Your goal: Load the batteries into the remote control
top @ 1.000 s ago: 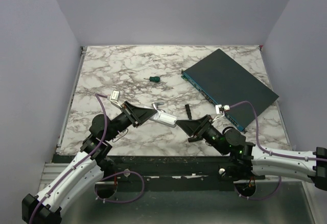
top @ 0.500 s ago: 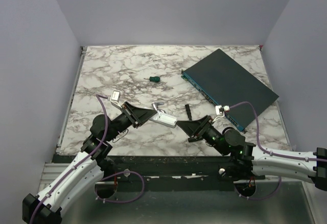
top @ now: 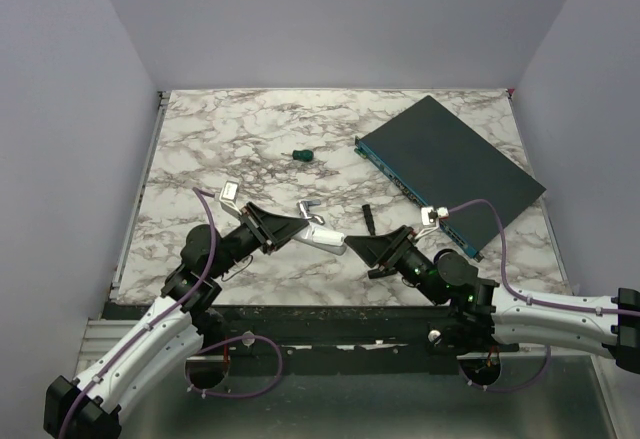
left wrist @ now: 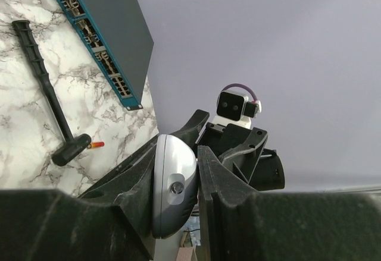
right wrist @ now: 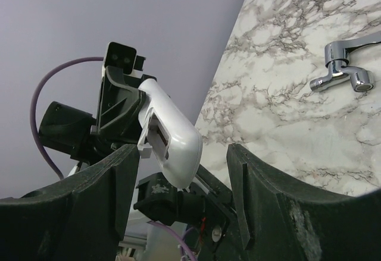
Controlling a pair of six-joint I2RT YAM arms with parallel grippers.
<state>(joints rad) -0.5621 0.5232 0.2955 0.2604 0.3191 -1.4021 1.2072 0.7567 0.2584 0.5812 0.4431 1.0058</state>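
Two grippers meet near the front of the table (top: 200,139): the left gripper (top: 298,227) clamps the remote (top: 325,235), and the right gripper (top: 358,247) gapes empty just past its free end. Only the left wrist view shows the battery (left wrist: 95,144), lying beside the head of the black tool (left wrist: 44,76). Only the right wrist view shows the remote's dark slot. From above, the battery cannot be made out.
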